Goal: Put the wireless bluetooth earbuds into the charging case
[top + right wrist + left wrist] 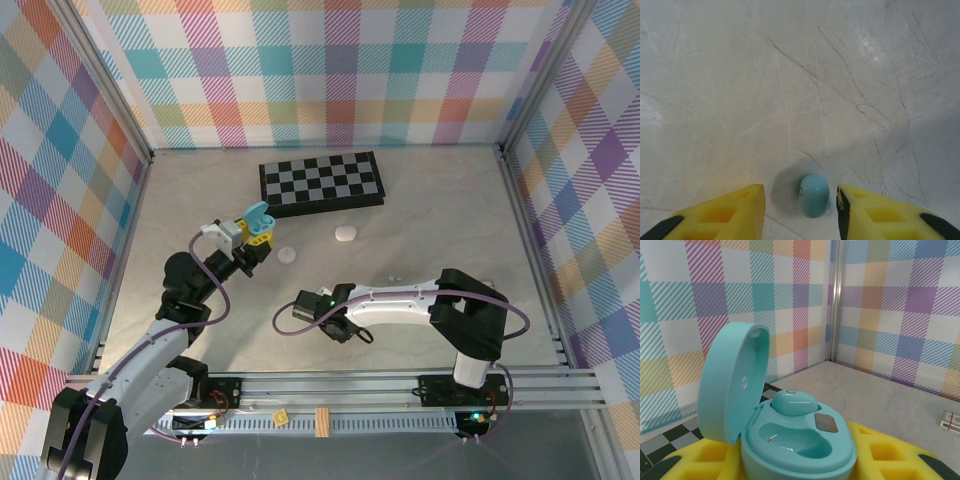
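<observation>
- Jaws of your left gripper (252,232) clamp the open-lidded teal plastic charging case (800,440), just near-left of the black-and-white checkerboard (321,183).
- Your right gripper (800,215) stands parted around one small light-blue earbud (814,195).

Marble table (450,225), checkerboard (320,183), blue earbud (814,195)

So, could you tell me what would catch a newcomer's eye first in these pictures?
The open teal charging case, held up in the left fingers with one earbud already seated in it, stands out first. Next comes the loose light blue earbud lying on the marble table between the right fingers. Bright plaid walls surround everything, and a chessboard lies at the far side.
</observation>
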Available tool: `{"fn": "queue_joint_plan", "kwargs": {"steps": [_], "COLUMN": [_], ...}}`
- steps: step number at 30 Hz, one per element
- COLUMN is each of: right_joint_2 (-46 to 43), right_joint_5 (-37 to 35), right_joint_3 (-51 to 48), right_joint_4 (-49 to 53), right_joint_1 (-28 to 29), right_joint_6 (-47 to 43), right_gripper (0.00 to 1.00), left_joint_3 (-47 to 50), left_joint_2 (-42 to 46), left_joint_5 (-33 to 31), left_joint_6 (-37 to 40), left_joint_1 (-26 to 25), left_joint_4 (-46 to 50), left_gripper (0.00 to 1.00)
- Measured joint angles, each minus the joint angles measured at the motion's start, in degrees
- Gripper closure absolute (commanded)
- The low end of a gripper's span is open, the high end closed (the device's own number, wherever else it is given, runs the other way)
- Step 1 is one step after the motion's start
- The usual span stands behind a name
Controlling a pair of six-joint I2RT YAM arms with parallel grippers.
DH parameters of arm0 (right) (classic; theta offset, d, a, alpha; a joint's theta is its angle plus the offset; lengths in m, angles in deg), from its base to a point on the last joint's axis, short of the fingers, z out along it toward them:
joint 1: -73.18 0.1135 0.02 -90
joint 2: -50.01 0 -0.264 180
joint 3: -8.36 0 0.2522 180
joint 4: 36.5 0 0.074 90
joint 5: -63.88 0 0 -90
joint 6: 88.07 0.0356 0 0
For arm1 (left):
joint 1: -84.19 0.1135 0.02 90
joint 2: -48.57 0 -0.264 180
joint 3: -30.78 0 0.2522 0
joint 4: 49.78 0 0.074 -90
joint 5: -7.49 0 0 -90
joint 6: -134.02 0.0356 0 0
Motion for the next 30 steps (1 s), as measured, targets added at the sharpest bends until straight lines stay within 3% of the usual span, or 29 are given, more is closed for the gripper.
{"fn": "queue_joint_plan", "kwargs": {"steps": [23, 30], "right_joint_2": [3.80, -4.22], "right_joint_5": [-2.25, 3.76], "right_joint_3": [3.30, 0.04], "right_joint_4": [5.07, 1.03], "right_joint_1": [-1.60, -5.25], "right_joint_6": [2.25, 3.34], "right_gripper": [0.81, 0.79], "left_joint_3": [0.00, 0.00], "left_joint_2": [-0.04, -1.33], "left_joint_5": [0.63, 2.67], "left_joint_6": [-0.22, -0.24], "left_joint_1": [0.02, 0.02], "left_joint_4": [-1.27, -2.36], "left_gripper": [0.61, 0.61]}}
